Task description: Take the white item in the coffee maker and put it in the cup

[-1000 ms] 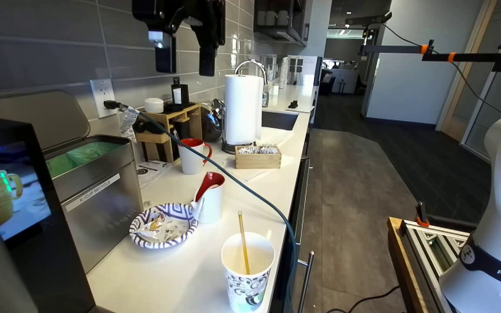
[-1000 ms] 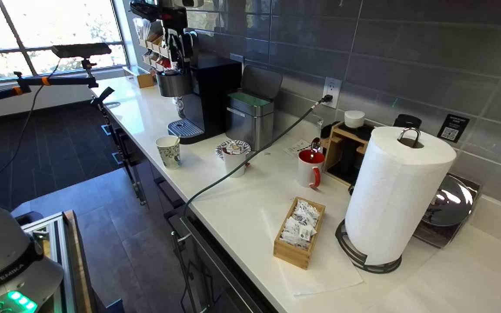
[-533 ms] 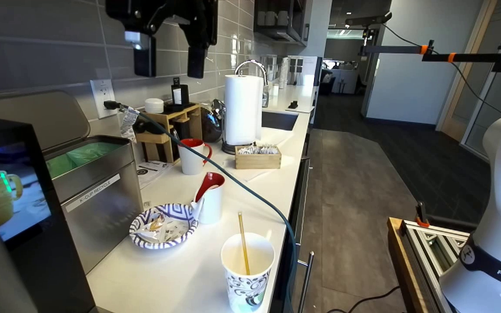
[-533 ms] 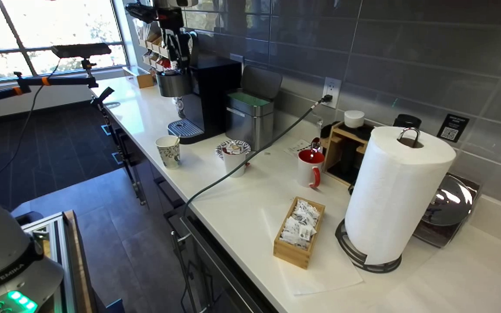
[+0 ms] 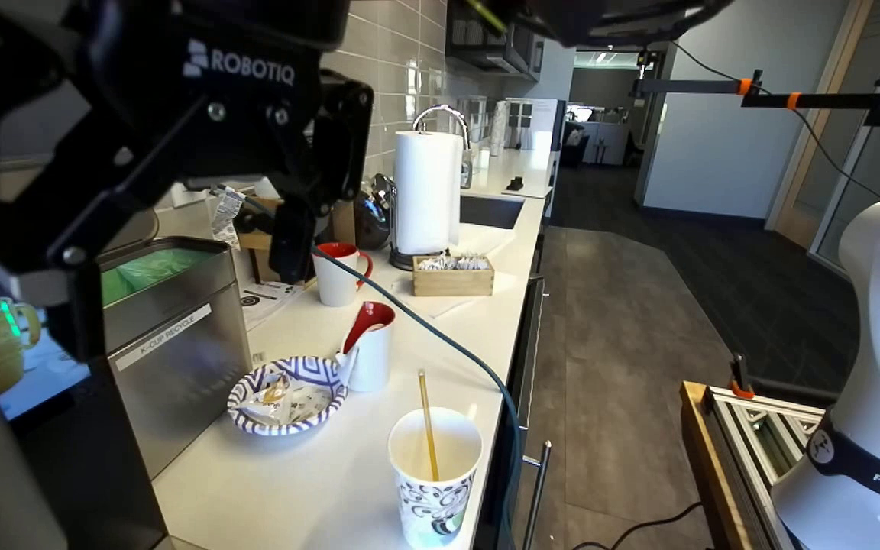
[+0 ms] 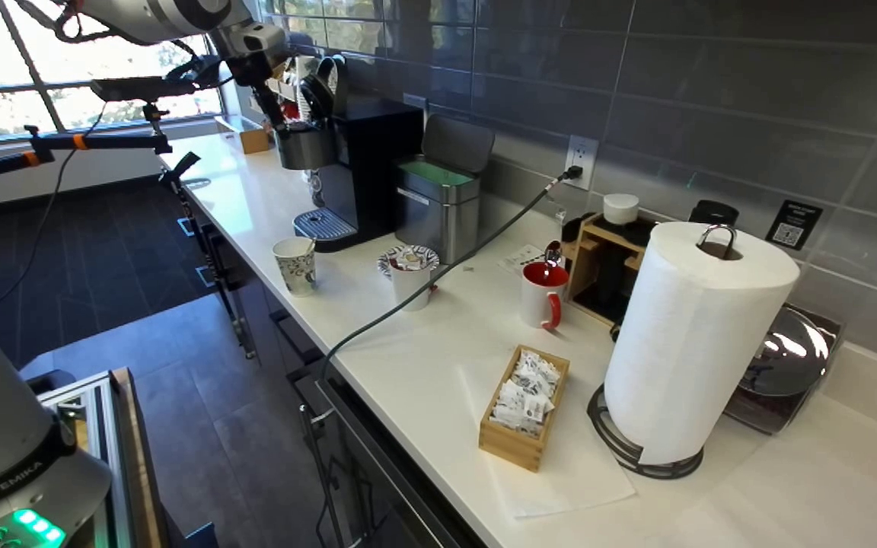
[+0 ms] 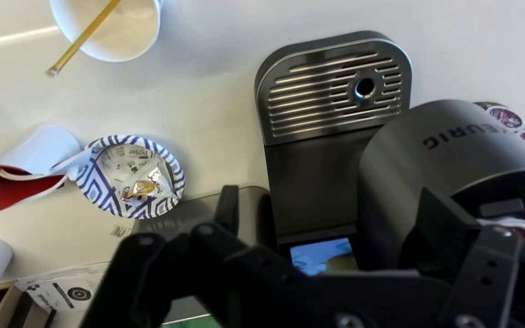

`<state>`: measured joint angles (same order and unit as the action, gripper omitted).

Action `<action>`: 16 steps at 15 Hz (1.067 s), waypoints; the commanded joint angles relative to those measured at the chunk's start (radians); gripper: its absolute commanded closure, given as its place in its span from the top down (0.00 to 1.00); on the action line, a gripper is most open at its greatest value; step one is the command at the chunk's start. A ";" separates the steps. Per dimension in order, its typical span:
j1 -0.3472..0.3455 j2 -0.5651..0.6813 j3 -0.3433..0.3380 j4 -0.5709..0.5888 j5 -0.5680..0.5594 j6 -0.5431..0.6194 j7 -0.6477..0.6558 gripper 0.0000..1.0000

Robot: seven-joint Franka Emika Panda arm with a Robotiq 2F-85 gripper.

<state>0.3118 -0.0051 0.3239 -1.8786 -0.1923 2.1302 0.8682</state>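
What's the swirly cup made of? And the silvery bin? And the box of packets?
The swirly cup: probably paper, smooth, with a thin printed wall.
The silvery bin: satin, likely metal from its soft sheen, maybe coated plastic.
The box: seems wood, matte pale tan, with boards meeting at the corners.

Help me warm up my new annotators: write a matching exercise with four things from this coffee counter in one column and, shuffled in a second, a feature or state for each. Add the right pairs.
Column one:
1. Keurig coffee maker
2. printed paper cup
3. blue-and-white patterned bowl
4. K-Cup recycle bin

Column two:
A. holding small packets
B. green liner showing inside
C. lit screen on the front
D. thin yellowish stick leaning inside

Right pairs: 1-C, 2-D, 3-A, 4-B.
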 commanded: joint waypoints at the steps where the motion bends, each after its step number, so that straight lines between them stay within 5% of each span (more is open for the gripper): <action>1: 0.003 -0.005 0.001 -0.010 -0.002 0.001 0.011 1.00; 11: -0.003 -0.027 0.000 -0.028 -0.003 0.001 0.013 1.00; 16: 0.005 0.015 0.008 0.060 -0.019 -0.040 0.042 1.00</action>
<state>0.3123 -0.0241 0.3228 -1.8869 -0.1952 2.1344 0.8822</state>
